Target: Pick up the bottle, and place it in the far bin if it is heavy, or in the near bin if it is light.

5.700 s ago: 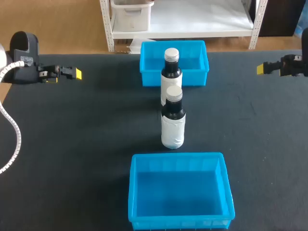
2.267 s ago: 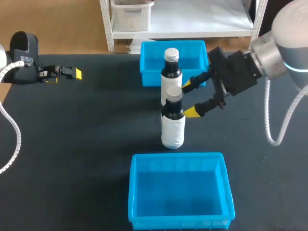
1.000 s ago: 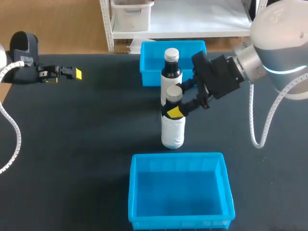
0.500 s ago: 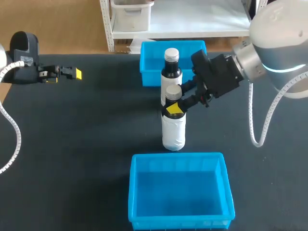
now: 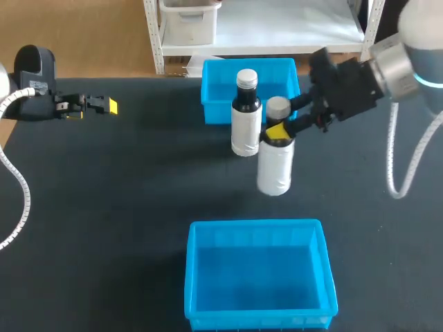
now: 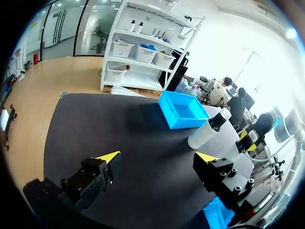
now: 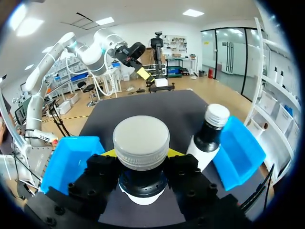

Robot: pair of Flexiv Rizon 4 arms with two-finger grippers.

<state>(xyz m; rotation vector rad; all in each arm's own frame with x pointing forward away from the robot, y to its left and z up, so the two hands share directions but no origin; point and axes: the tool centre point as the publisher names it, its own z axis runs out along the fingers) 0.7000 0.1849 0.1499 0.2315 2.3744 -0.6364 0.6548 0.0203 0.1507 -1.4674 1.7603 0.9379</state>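
- The right gripper (image 5: 278, 130) pinched the bottle (image 5: 275, 166) by its dark neck, just under the gray cap. One yellow tip was on each side.
- The bottle stood up straight in the grip, with its white body hanging below the fingers. I could not tell if its bottom touched the black table (image 5: 138, 180).
- The bottle was between the two blue bins. The far bin (image 5: 210, 90) was at about 11 o'clock from it, and the near bin (image 5: 256, 225) was at about 6 o'clock.
- A second bottle (image 5: 246, 114) stood just beside it, at about 10 o'clock, right in front of the far bin.
- From the right wrist, the gray cap of the bottle (image 7: 141, 140) sat in the right gripper (image 7: 142, 153). The second bottle (image 7: 209, 131) was just to the right of it.
- The left gripper (image 5: 104, 105) was well away, at 9 o'clock near the table's edge.
- Its fingers were spread wide with nothing between them, as the left wrist view of the left gripper (image 6: 157, 156) showed.
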